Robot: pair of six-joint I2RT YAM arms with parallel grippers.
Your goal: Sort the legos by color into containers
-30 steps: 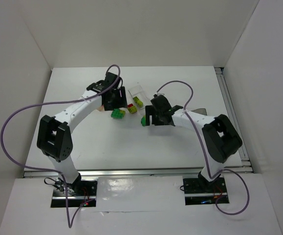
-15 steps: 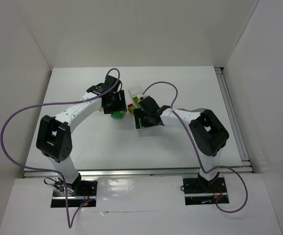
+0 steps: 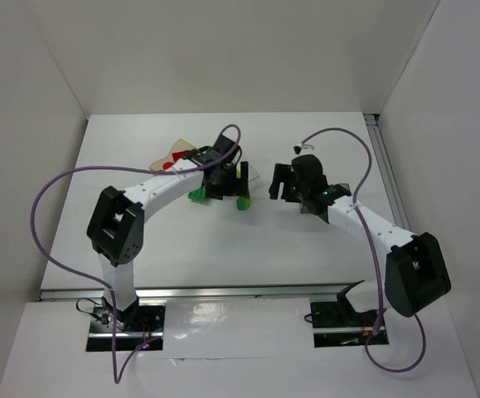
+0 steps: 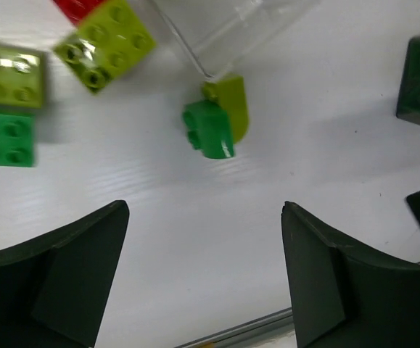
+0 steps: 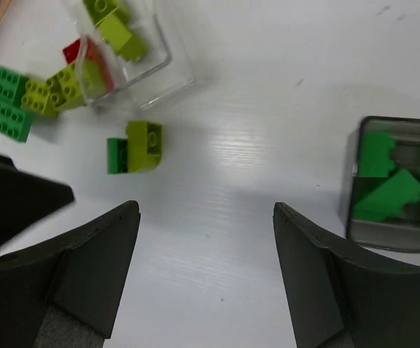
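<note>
Both grippers hang released over the desk (image 3: 306,249), with nothing between their fingers. The left gripper (image 4: 204,210) is spread wide above a joined pair of legos, a green brick (image 4: 208,130) stuck to a yellow-green one (image 4: 233,105). This pair lies on the desk just near of the clear tub (image 5: 162,69), which holds yellow-green bricks (image 5: 115,25).

To the left of that tub is a loose cluster: a red brick (image 5: 75,52) by its wall, two yellow-green bricks (image 4: 104,43) and two green bricks (image 5: 3,112).

The right gripper (image 5: 206,210) is to the right of the pair, its fingers wide apart. The grey tub (image 5: 355,181) sits further right and holds green bricks (image 5: 384,174).

The orange tub (image 3: 177,153) lies at the far left, beyond the left arm.
</note>
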